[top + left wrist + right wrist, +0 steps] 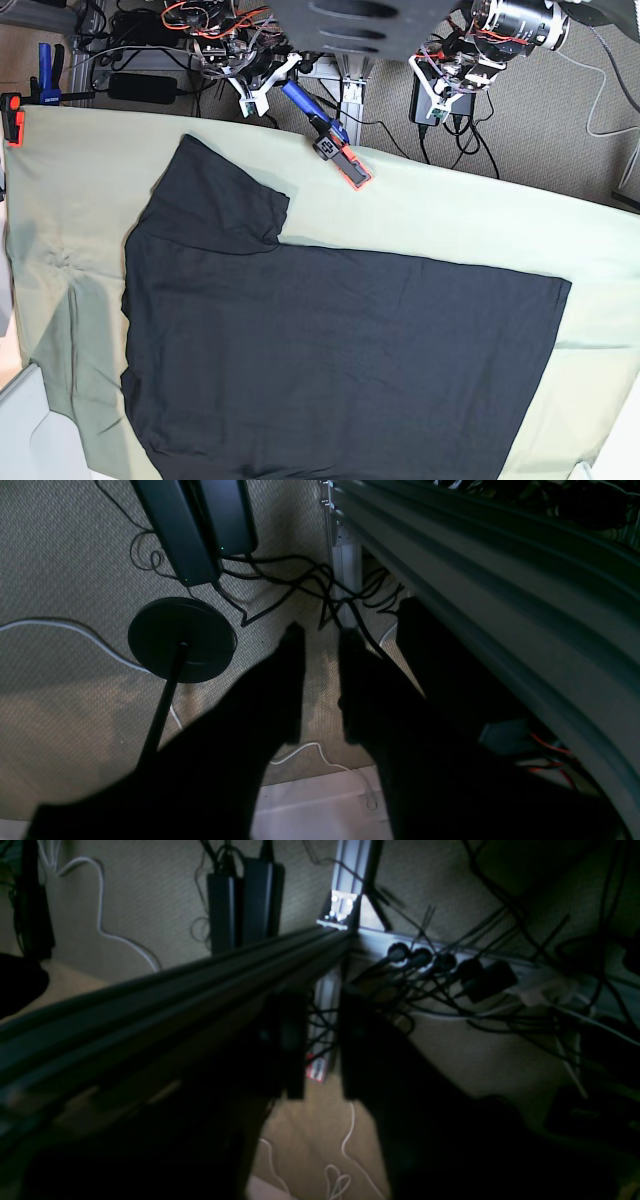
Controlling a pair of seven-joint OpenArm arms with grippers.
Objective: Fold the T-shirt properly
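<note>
The black T-shirt (340,350) lies spread flat, plain side up, on the pale green cloth (450,215) in the base view. One sleeve (215,200) points to the upper left and the hem is on the right. No print shows. Both arms are pulled back beyond the table's far edge, away from the shirt. My left gripper (322,632) hangs over the carpet beside the table frame, its jaws a narrow gap apart and empty. My right gripper (320,995) hangs under the frame rail, also slightly apart and empty. The shirt does not show in either wrist view.
A blue and orange clamp (335,140) lies on the cloth's far edge. More clamps (12,115) grip the far left corner. The floor behind holds cables (280,580), power bricks (195,525), a round black stand base (182,640) and the aluminium frame (165,995).
</note>
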